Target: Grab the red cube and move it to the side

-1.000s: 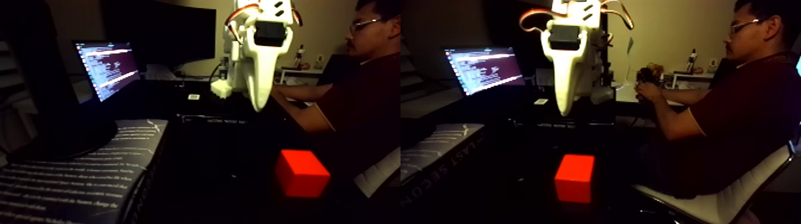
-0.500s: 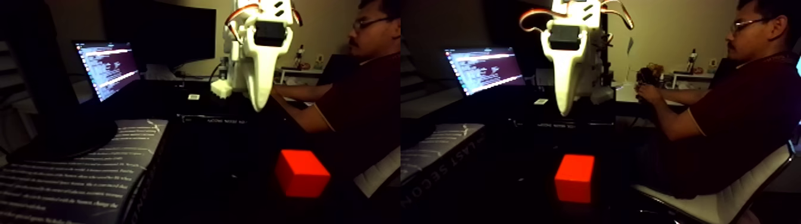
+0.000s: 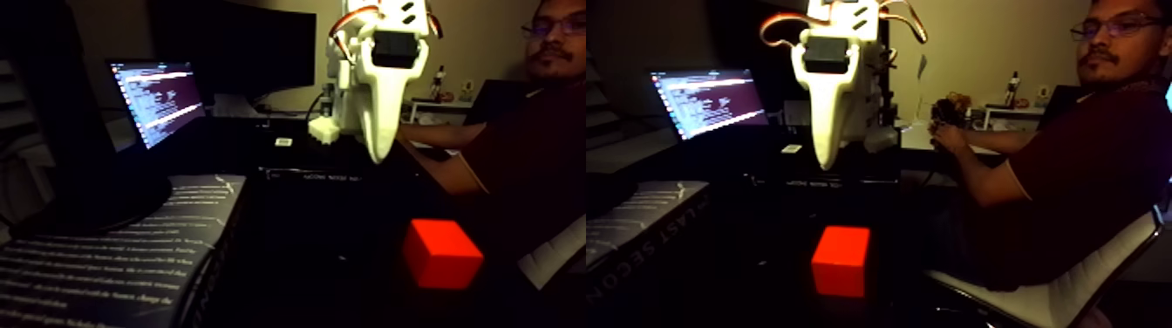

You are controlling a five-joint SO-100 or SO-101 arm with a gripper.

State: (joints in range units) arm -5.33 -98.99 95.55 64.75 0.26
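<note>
This wide picture holds two nearly equal halves side by side. The red cube (image 3: 442, 253) is a bright red-orange block resting on the dark table, low in each half. My white gripper (image 3: 378, 157) hangs point-down well above the cube and a little to its left in the left half. Its fingers taper to a single tip with no gap showing, and nothing is held. The cube stands free, touched by nothing.
A closed book (image 3: 113, 253) lies at the left. Behind it is a lit laptop (image 3: 157, 100), with a dark monitor (image 3: 235, 48) further back. A person (image 3: 1073, 166) sits at the right on a white chair (image 3: 1055, 297), hands at a desk.
The person's head has turned toward the camera. The gripper and the cube have not moved.
</note>
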